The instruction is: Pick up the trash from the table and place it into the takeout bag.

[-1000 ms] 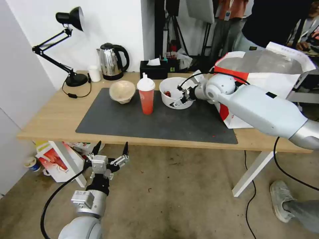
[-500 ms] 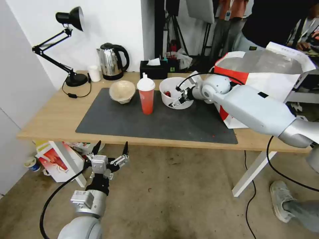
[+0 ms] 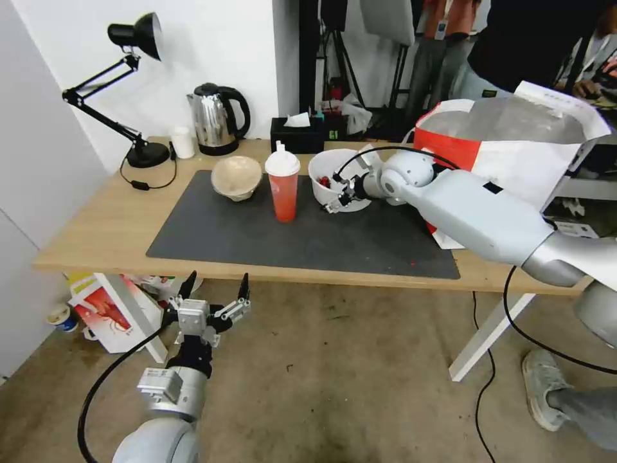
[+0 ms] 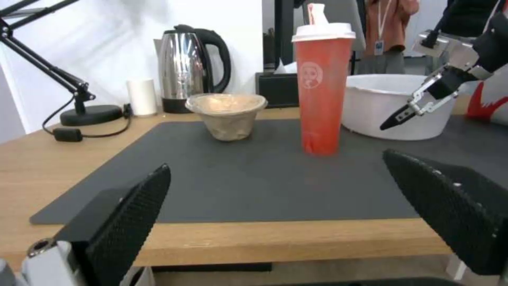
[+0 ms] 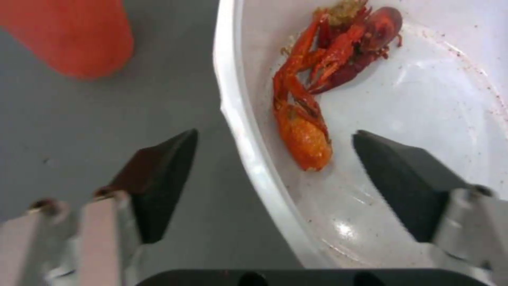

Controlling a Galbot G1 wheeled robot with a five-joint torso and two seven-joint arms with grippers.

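**Right gripper straddling the white bowl's rim**

On the dark grey mat [image 3: 302,238] of the table [image 3: 96,238], the white plastic bowl [image 3: 321,170] is sitting between the red drink cup [image 3: 283,186] and the takeout bag [image 3: 514,141]. The right gripper [image 3: 334,193] is reaching across from the bag's side and is hovering at the bowl's rim nearest the cup. Its jaws are spread wide: in the right wrist view one fingertip [image 5: 164,167] is hanging outside the bowl's wall [image 5: 243,119] over the mat, while the other is hanging inside, and neither is touching the rim. Red crayfish shells [image 5: 317,87] are lying in the bowl between the two tips.

Just beside the bowl, the cup is standing upright with its white domed lid on. Beyond the cup, away from the bowl, the beige paper bowl [image 3: 236,177] is resting on the mat's far edge. The bag is standing open at the table's end, well apart from the paper bowl.

The left gripper [image 3: 212,299] is waiting in front of the table's near edge, fingers released and spread.
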